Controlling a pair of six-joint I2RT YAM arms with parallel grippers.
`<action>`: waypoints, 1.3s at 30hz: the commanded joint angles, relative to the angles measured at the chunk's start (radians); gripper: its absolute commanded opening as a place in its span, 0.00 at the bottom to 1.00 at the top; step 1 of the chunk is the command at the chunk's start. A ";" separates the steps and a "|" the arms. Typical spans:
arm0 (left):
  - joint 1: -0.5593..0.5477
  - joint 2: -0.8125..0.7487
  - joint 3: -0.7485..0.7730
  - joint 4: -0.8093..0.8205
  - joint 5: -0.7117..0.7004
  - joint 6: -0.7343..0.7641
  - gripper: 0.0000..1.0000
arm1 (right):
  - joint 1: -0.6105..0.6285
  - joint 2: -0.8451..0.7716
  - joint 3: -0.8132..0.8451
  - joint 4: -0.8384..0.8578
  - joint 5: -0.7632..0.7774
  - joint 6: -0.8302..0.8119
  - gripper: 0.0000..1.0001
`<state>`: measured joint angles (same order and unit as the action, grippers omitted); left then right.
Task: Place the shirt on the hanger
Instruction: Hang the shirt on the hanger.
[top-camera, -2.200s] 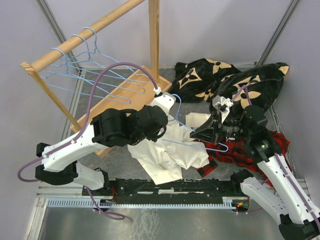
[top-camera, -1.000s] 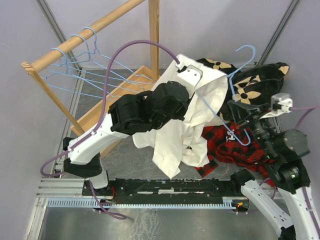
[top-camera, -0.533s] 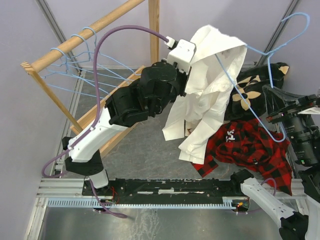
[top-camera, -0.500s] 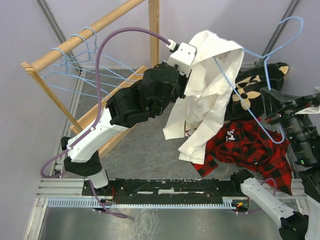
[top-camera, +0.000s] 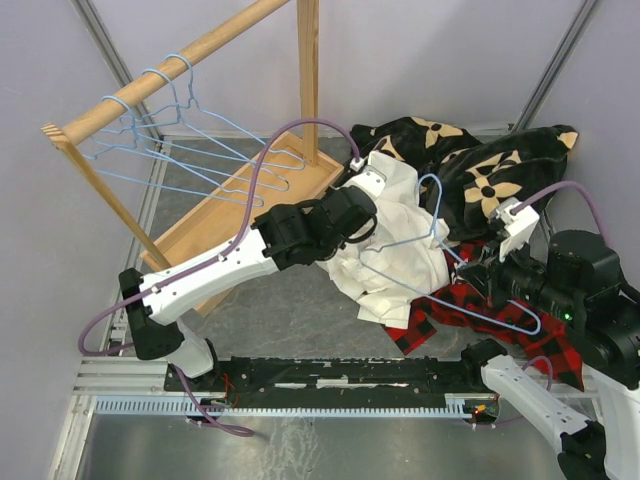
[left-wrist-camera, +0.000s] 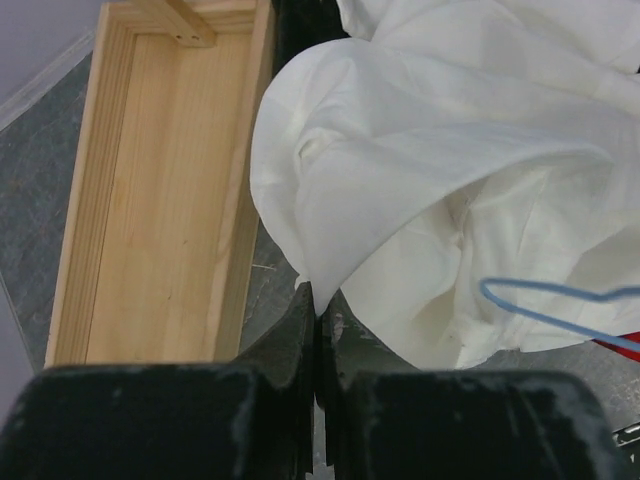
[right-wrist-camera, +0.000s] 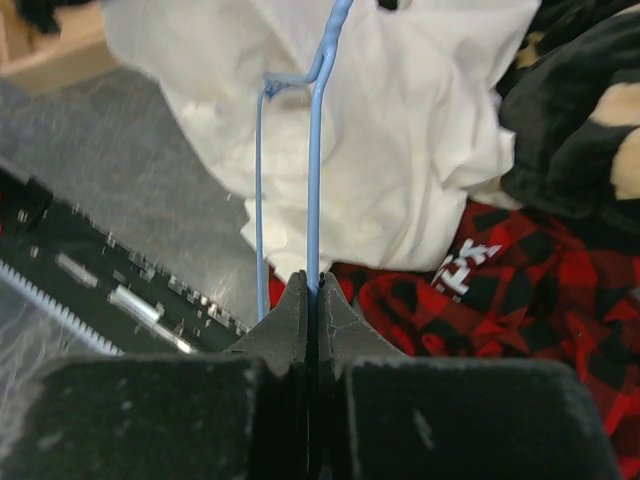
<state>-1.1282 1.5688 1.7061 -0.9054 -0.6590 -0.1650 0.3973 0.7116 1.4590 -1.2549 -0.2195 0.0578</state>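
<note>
The cream-white shirt (top-camera: 395, 262) hangs crumpled over the grey floor in the middle, partly over the plaid garment. My left gripper (top-camera: 384, 205) is shut on a fold of the shirt; in the left wrist view the cloth (left-wrist-camera: 440, 170) runs into the closed tips (left-wrist-camera: 318, 300). My right gripper (top-camera: 482, 277) is shut on the light-blue wire hanger (top-camera: 398, 245), which is held across the shirt with its hook toward the blanket. In the right wrist view the wire (right-wrist-camera: 316, 180) rises from the closed tips (right-wrist-camera: 312, 285) over the shirt (right-wrist-camera: 400, 130). A loop of the hanger (left-wrist-camera: 550, 290) shows in the left wrist view.
A wooden rack (top-camera: 170, 70) with three more blue hangers (top-camera: 150, 135) stands at the back left on its wooden base (top-camera: 240, 200). The black flowered blanket (top-camera: 500, 165) lies at the back right. The red-and-black plaid garment (top-camera: 450, 310) lies at the right.
Both arms have come down from a raised pose. The shirt and the hanger, held high half a second ago, are now held lower.
</note>
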 joint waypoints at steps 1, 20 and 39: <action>0.044 -0.101 -0.008 0.019 0.018 -0.048 0.03 | -0.002 -0.034 0.045 -0.083 -0.175 -0.062 0.00; 0.080 -0.195 -0.043 -0.006 0.148 0.045 0.03 | -0.003 -0.109 -0.135 0.173 -0.456 -0.015 0.00; 0.080 -0.228 -0.057 -0.057 0.143 0.052 0.03 | -0.002 -0.277 -0.096 0.262 -0.053 -0.065 0.00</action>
<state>-1.0546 1.3777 1.6459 -0.9726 -0.5201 -0.1516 0.3973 0.4686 1.3685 -1.1019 -0.3386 -0.0051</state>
